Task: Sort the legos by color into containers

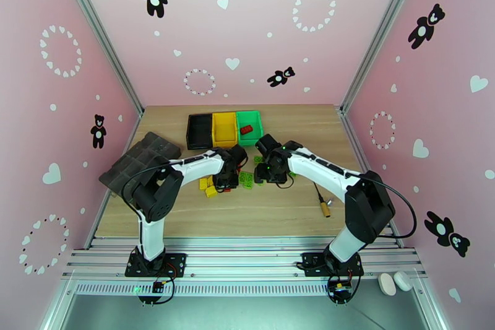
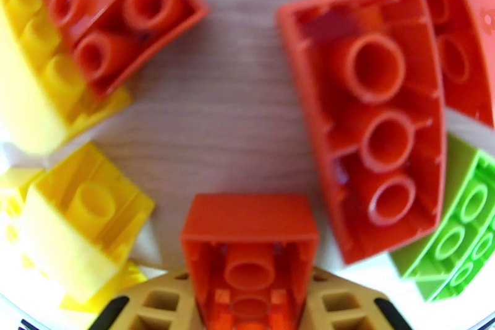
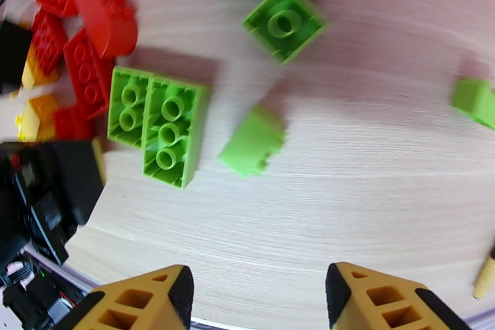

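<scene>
Left wrist view: left claw (image 2: 249, 303) clamped on a red lego (image 2: 249, 226) at six o'clock. Right claw (image 3: 260, 294) stands apart above the surface (image 3: 346, 201), green legos (image 3: 167, 133) toward eleven o'clock.

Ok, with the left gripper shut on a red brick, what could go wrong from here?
1. The left gripper pinches the held red brick in a tight cluster. The long red brick and yellow brick nearby may get dragged on lifting.
2. A stray red brick lies in the green bin, so this one might be missorted too.
3. The open right gripper is close to the left arm; they could collide.
</scene>
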